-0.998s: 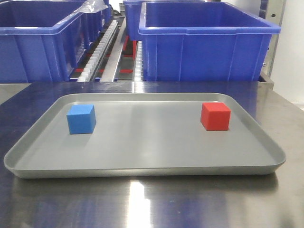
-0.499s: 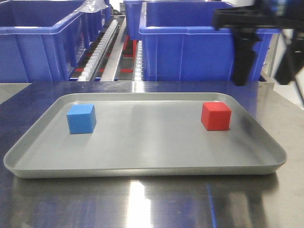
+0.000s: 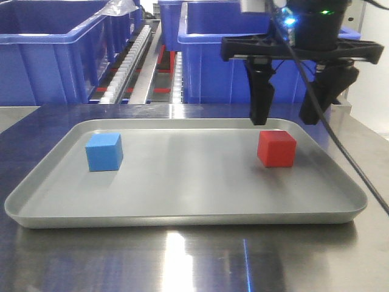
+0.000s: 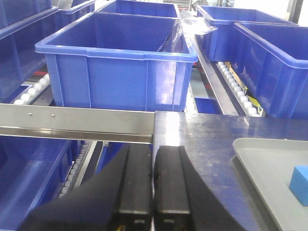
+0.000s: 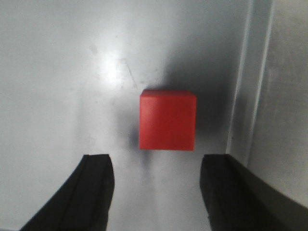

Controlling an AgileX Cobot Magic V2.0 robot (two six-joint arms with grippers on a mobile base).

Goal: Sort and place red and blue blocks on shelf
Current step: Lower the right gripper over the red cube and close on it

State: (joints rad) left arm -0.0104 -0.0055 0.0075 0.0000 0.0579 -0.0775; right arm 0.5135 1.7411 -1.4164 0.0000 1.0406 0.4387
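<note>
Reflective steel table (image 3: pixel 182 261) carries shallow grey tray (image 3: pixel 182 185); on tray, blue block (image 3: pixel 104 152) and red block (image 3: pixel 276 148), well apart.

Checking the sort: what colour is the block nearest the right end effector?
Red block; clearest in the right wrist view.

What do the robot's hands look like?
Each is black, with two flat, chunky fingers. The right end effector has a wide black crossbar, a thin black cable trailing off, and a green light and blue light above. The left end effector is plain black.
</note>
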